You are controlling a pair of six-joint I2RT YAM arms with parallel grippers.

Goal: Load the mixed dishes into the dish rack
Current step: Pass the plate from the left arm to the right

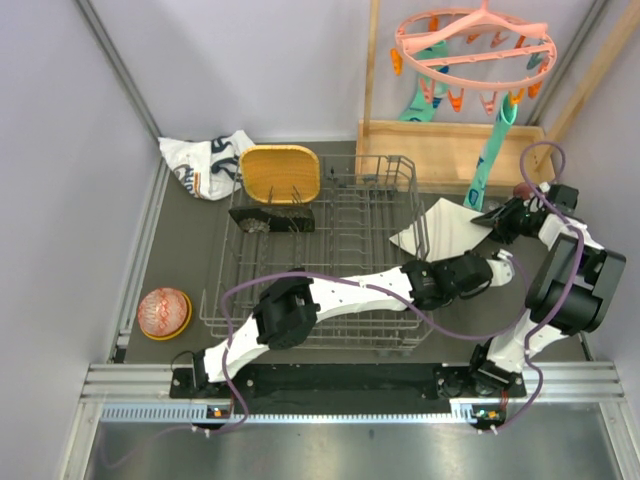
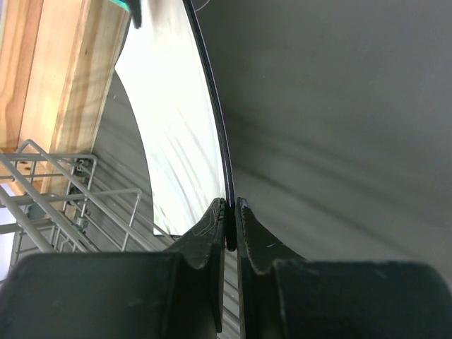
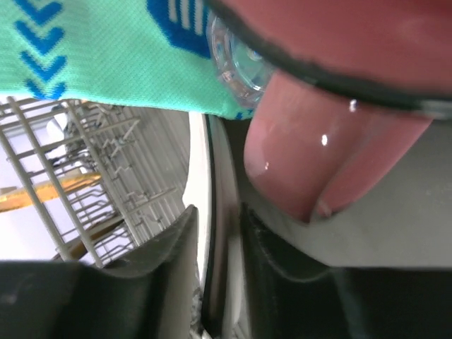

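A pale plate [image 1: 440, 228] stands tilted on the table just right of the grey wire dish rack [image 1: 222, 262]. My left gripper [image 1: 452, 256] is shut on its near edge; the thin dark rim [image 2: 227, 205] is pinched between the pads. My right gripper [image 1: 487, 215] straddles the plate's far right edge [image 3: 220, 212], jaws open with a sliver of gap left. A pink cup [image 3: 332, 141] and a small clear glass [image 3: 236, 67] lie right behind it. A yellow plate [image 1: 280, 172] and a black floral plate [image 1: 272, 218] stand in the rack. An orange bowl [image 1: 150, 328] holding a patterned bowl [image 1: 164, 306] sits far left.
A light wooden tray [image 1: 440, 150] leans at the back right, with teal socks [image 1: 490, 160] hanging from a pink peg hanger [image 1: 475, 45] over it. A white printed cloth [image 1: 205, 160] lies at the back left. My left arm crosses the rack's near side.
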